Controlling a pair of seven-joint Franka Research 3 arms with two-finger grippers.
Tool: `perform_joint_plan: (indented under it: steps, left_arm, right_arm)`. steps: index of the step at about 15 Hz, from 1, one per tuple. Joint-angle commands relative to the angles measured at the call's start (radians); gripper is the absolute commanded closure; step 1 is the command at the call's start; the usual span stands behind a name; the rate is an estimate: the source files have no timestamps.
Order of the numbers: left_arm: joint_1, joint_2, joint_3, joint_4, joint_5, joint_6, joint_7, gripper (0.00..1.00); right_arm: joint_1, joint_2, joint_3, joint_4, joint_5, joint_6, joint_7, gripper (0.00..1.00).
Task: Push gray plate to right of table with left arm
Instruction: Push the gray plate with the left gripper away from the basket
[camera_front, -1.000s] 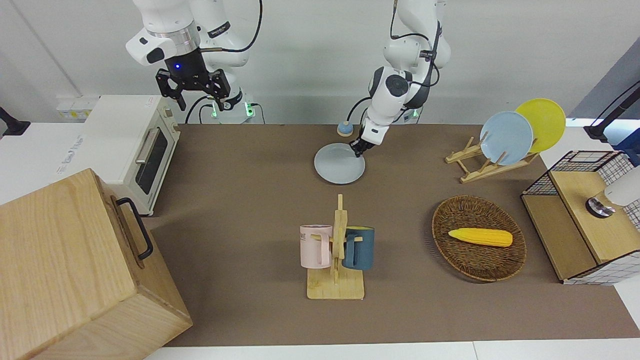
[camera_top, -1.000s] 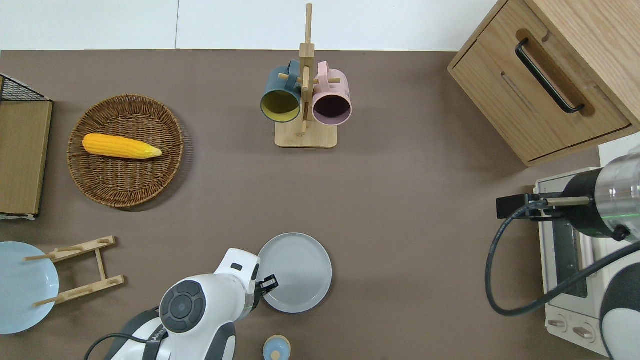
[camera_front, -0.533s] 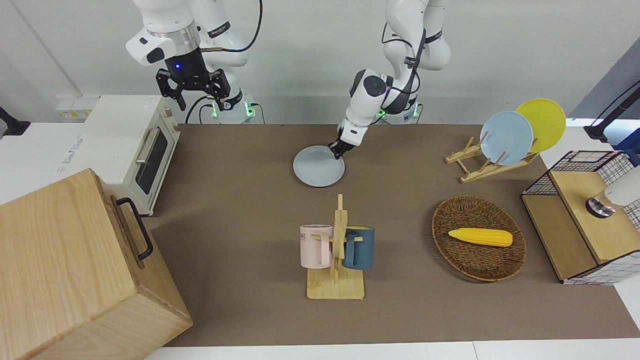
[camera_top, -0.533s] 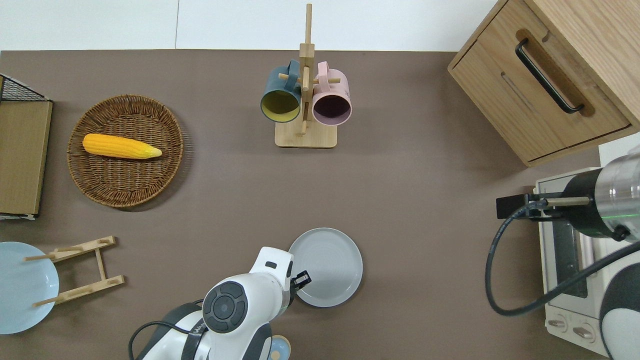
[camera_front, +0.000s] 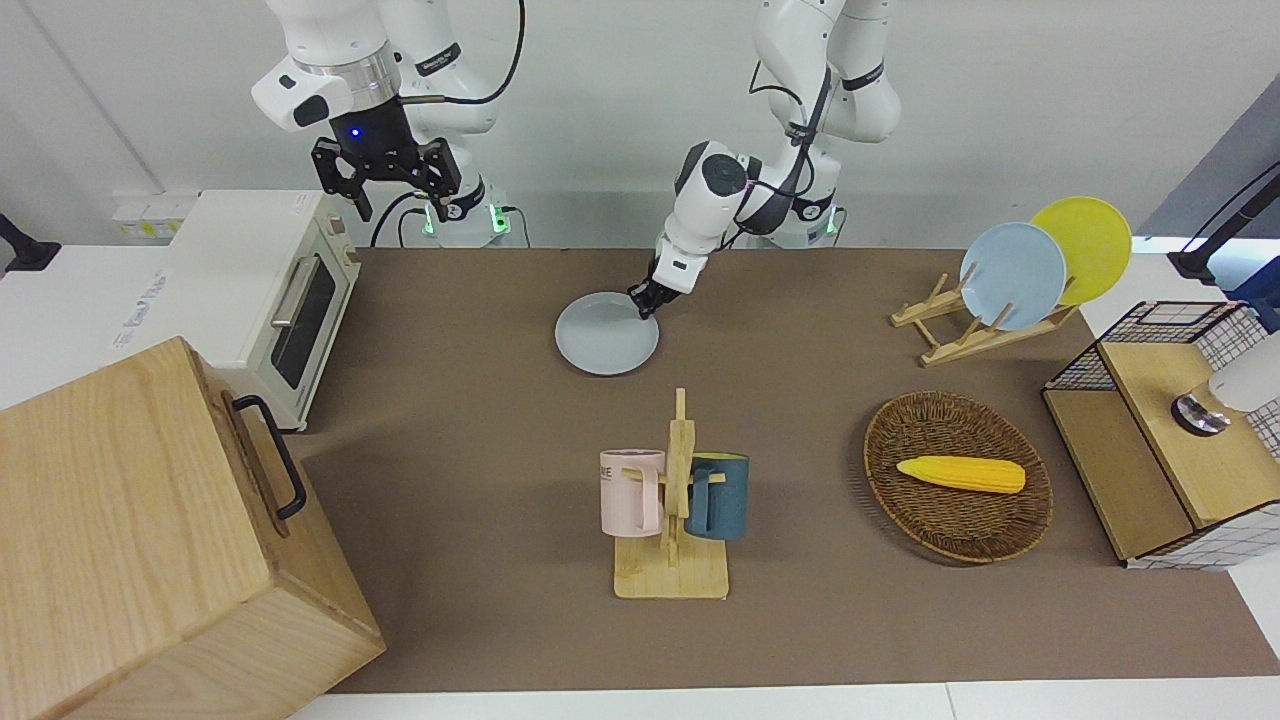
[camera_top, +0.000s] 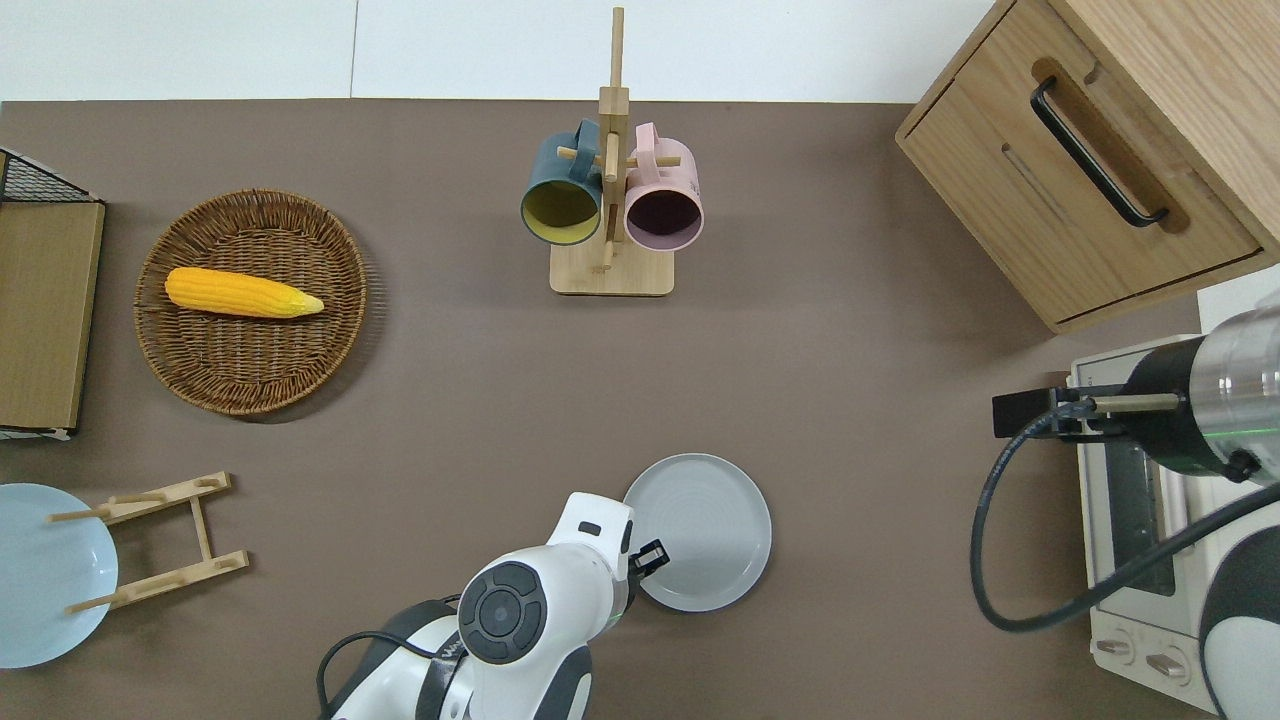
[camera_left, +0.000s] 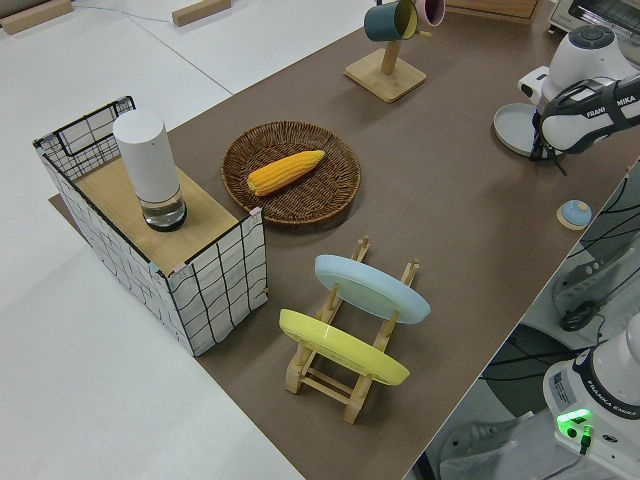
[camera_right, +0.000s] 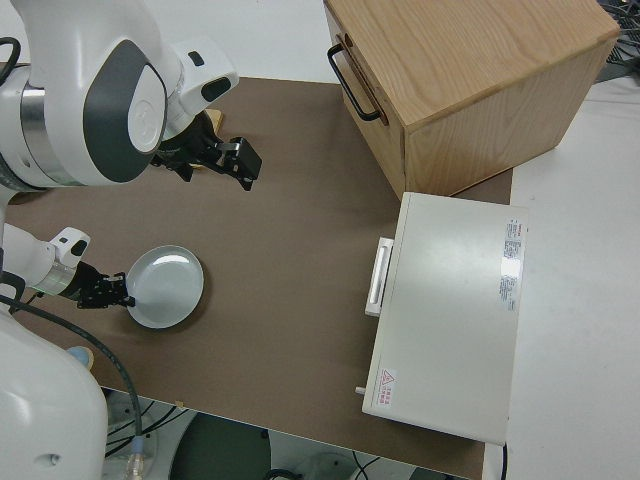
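Note:
The gray plate (camera_front: 607, 347) lies flat on the brown table (camera_front: 470, 430), nearer to the robots than the mug rack. It also shows in the overhead view (camera_top: 700, 530) and the right side view (camera_right: 168, 287). My left gripper (camera_front: 643, 300) is low at the table, against the plate's rim on the side toward the left arm's end; the overhead view (camera_top: 650, 558) shows it at that rim. The right arm is parked with its gripper (camera_front: 385, 185) open and empty.
A mug rack (camera_front: 672, 500) holds a pink and a blue mug. A wicker basket (camera_front: 957, 475) holds a corn cob. A plate rack (camera_front: 975, 330) carries sky-blue and yellow plates. A toaster oven (camera_front: 270, 290) and a wooden cabinet (camera_front: 150, 540) stand at the right arm's end.
The gray plate has slid across the table toward the right arm's end, and my left gripper has moved with it at its rim. The right arm has not moved.

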Motion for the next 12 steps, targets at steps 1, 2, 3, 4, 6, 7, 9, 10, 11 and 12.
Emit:
perform_joint_plan:
  steps: [1, 2, 3, 4, 6, 7, 9, 10, 11, 12]
  left_arm:
    - [-0.053, 0.078, 0.023, 0.067, -0.020, 0.020, -0.011, 1.00]
    - [-0.057, 0.084, 0.024, 0.080, -0.020, 0.020, -0.011, 1.00]
    - [-0.070, 0.100, 0.024, 0.093, -0.021, 0.029, -0.016, 1.00]
    - [-0.074, 0.109, 0.024, 0.103, -0.021, 0.040, -0.032, 1.00]
    - [-0.087, 0.124, 0.024, 0.117, -0.021, 0.052, -0.057, 1.00]
    - [-0.090, 0.130, 0.024, 0.123, -0.021, 0.052, -0.060, 1.00]
    - [-0.090, 0.132, 0.024, 0.129, -0.021, 0.052, -0.060, 1.00]
    - [-0.090, 0.133, 0.024, 0.130, -0.021, 0.052, -0.059, 1.00]
    - [-0.090, 0.135, 0.024, 0.133, -0.021, 0.052, -0.059, 0.99]
    - [-0.090, 0.136, 0.024, 0.137, -0.021, 0.052, -0.059, 0.91]
  right_arm:
    - [-0.024, -0.027, 0.014, -0.027, 0.021, 0.000, 0.010, 0.005]
    - [-0.024, -0.027, 0.014, -0.027, 0.021, 0.000, 0.012, 0.005]
    - [-0.024, -0.027, 0.014, -0.027, 0.021, 0.000, 0.010, 0.005]
    - [-0.024, -0.027, 0.014, -0.027, 0.021, -0.001, 0.010, 0.005]
    - [-0.024, -0.027, 0.014, -0.027, 0.021, 0.000, 0.010, 0.005]
    - [-0.024, -0.027, 0.014, -0.027, 0.021, -0.001, 0.010, 0.005]
    - [-0.024, -0.027, 0.014, -0.027, 0.021, 0.000, 0.010, 0.005]
    - [-0.024, -0.027, 0.014, -0.027, 0.021, 0.000, 0.010, 0.005]
    - [-0.024, -0.027, 0.014, -0.027, 0.021, 0.000, 0.010, 0.005]
    - [-0.024, -0.027, 0.014, -0.027, 0.021, 0.000, 0.010, 0.005]
